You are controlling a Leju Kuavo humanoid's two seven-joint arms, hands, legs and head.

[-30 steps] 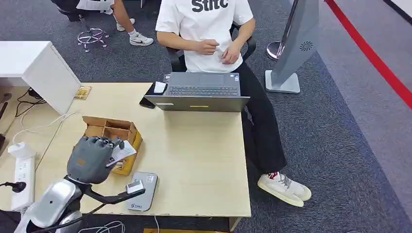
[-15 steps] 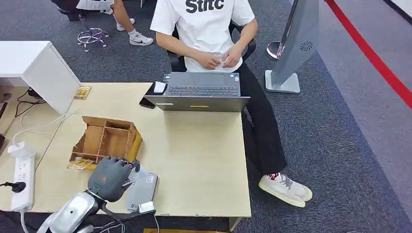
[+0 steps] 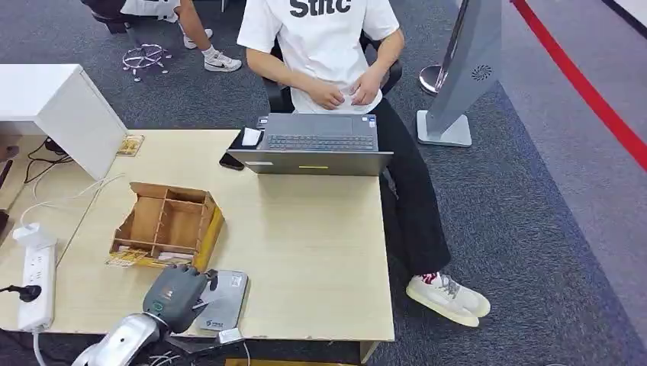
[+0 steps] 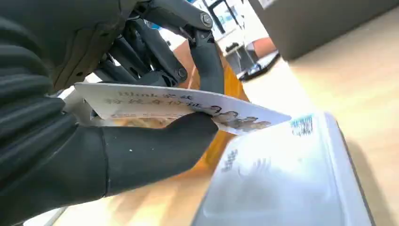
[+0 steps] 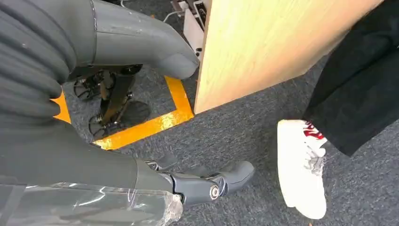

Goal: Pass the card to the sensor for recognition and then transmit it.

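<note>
At the table's near edge, the left hand (image 3: 177, 296) pinches a card (image 4: 179, 106) between thumb and fingers, just above the grey sensor (image 3: 226, 299). It has come down from beside the wooden divided box (image 3: 169, 225). The right hand (image 5: 89, 94) hangs empty, fingers apart. Farther off, a seated person (image 3: 328, 53) faces a laptop (image 3: 314, 146).

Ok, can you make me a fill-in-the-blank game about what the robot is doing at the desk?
1. The left hand holds a ____ between thumb and fingers.
2. The card hovers over the grey ____ at the table's near edge.
3. The wooden box stands ____ the sensor, toward the laptop.
4. The right hand hangs above the ____, holding nothing.

Missing words: card; sensor; behind; carpet
</note>
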